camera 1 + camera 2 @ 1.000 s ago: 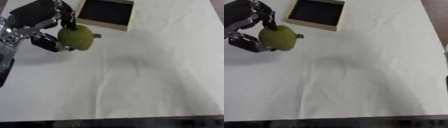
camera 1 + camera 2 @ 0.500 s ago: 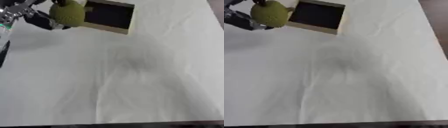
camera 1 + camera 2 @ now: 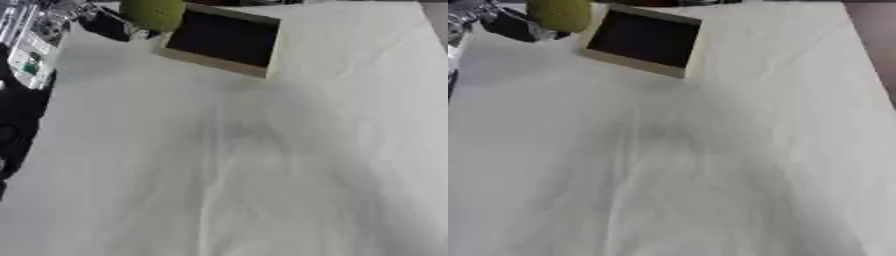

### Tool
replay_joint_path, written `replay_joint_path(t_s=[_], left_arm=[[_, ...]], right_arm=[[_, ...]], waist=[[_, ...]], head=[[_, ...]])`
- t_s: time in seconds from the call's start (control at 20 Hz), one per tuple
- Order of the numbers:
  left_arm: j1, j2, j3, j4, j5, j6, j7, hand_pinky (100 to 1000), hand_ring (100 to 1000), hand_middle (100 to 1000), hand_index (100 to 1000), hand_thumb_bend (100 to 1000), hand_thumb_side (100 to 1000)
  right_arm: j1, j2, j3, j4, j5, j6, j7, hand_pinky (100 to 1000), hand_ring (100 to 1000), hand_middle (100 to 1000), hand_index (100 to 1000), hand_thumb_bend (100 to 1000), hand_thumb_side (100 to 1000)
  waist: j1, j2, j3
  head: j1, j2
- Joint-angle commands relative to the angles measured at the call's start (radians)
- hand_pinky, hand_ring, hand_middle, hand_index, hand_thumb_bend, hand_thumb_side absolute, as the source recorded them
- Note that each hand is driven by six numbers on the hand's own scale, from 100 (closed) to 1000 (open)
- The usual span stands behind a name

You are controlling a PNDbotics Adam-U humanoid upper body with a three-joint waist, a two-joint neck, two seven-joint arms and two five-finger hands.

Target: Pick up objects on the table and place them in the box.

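**Green fruit at box edge, not yet released**

Green fruit (image 3: 154, 13), round and yellow-green, is carried by the left hand (image 3: 98, 21) at the top left of the view. Dark fingers curl round its near-left side; the far side of the grasp is cut off by the frame edge.

Progress: pick judged done, placement pending. The fruit sits just right of the palm, level with the box's left corner, seemingly not over the opening.

Box (image 3: 210, 60): pale walls, dark interior, immediately right of the hand. Contents: nothing visible in the part shown.

Table cloth (image 3: 262, 175): 0 other objects seen. Right hand out of view.
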Motion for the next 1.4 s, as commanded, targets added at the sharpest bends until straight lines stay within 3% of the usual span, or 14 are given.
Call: replay_joint_path(t_s=[0.05,0.35,0.7,1.4], left_arm=[[-0.041,-0.014,0.035,0.026,-0.051,0.010,0.027,217,347,347,409,619,100],[-0.065,-0.043,0.067,0.083,-0.150,0.031,0.068,214,344,343,404,584,100],[-0.098,-0.055,0.110,0.134,-0.263,0.065,0.116,210,333,336,399,552,100],[-0.162,-0.064,0.177,0.215,-0.458,0.095,0.168,218,341,341,402,545,100]], right_arm=[[-0.017,-0.006,-0.002,-0.016,-0.014,0.000,0.006,834,802,639,767,100,483],[-0.037,0.017,0.003,-0.016,-0.027,-0.001,0.013,833,802,639,767,100,480],[-0.071,0.047,0.023,-0.016,-0.053,-0.007,0.040,833,802,639,767,100,479],[-0.123,0.111,0.061,-0.016,-0.096,0.007,0.098,835,805,637,767,100,502]], waist=[[-0.003,-0.018,-0.006],[-0.017,-0.009,-0.033],[-0.034,0.006,-0.085],[-0.035,0.043,-0.189]], head=[[0.011,-0.019],[0.030,-0.031],[0.093,-0.051],[0.189,-0.086]])
